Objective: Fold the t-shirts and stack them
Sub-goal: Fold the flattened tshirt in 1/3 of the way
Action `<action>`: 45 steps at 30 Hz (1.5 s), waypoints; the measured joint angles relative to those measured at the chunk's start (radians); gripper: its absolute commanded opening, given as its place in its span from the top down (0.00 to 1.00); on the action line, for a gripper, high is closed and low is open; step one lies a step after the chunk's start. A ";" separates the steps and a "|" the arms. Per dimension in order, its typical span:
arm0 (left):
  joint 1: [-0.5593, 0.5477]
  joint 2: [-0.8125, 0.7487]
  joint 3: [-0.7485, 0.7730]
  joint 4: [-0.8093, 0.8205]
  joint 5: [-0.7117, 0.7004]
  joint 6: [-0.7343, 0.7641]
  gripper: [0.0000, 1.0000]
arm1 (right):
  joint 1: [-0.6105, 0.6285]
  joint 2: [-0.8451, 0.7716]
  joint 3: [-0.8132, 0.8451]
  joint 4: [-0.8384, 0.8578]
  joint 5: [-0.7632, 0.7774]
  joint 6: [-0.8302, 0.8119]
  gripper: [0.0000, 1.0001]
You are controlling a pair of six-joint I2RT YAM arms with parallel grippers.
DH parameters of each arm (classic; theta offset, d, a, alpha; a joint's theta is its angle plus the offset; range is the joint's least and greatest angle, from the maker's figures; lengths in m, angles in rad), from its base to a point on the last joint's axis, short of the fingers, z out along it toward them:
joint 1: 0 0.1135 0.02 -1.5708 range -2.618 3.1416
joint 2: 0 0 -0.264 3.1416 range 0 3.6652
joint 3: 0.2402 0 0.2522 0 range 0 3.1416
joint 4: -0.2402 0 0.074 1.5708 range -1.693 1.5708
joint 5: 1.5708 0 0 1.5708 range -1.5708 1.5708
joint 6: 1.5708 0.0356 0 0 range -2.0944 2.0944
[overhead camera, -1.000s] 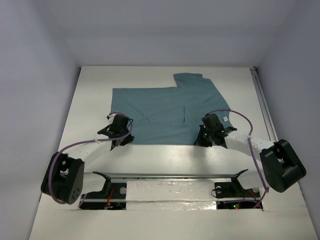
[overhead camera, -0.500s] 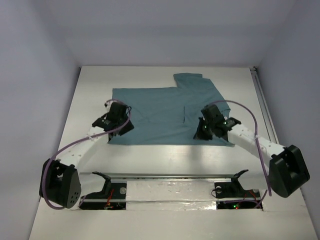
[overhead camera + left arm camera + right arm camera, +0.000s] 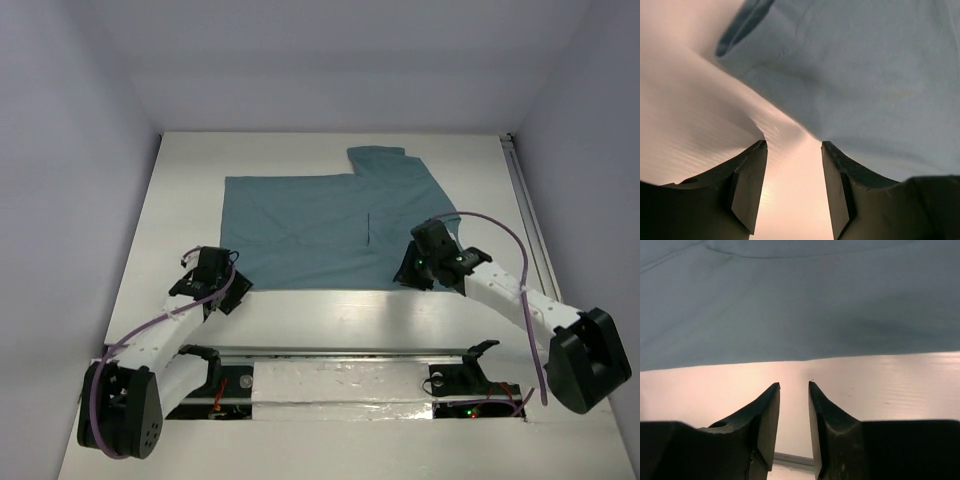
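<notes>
The teal-blue t-shirt [image 3: 320, 225] lies flat on the white table [image 3: 180, 200], with one sleeve sticking out at the far right. My left gripper [image 3: 228, 290] is open and empty, low over bare table just off the shirt's near-left corner. In the left wrist view that corner [image 3: 850, 75] lies ahead of the gripper [image 3: 792, 144]. My right gripper [image 3: 405, 280] is open by a narrow gap and empty, at the shirt's near edge on the right. In the right wrist view the hem [image 3: 800, 347] runs just ahead of the gripper [image 3: 794, 384].
A metal rail [image 3: 360, 350] runs across the table's near edge in front of the arm bases. A thin rail [image 3: 525, 200] runs along the right edge. Pale walls enclose the table on the left, right and back.
My left gripper has drawn back from the shirt's left edge to the bare table by its near-left corner. My right gripper has risen slightly. The shirt has not moved.
</notes>
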 measured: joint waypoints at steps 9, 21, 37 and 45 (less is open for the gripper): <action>0.059 0.128 0.028 0.132 0.005 -0.023 0.55 | -0.225 -0.147 -0.158 -0.038 0.013 0.124 0.42; 0.065 0.149 0.027 0.150 0.015 0.000 0.81 | -0.271 -0.065 -0.212 0.032 0.005 0.248 0.58; 0.065 0.194 0.045 0.152 0.025 0.048 1.00 | -0.283 -0.003 -0.224 0.155 0.029 0.324 1.00; 0.064 0.145 0.045 0.093 0.016 0.076 1.00 | -0.283 -0.111 -0.235 0.090 0.005 0.290 1.00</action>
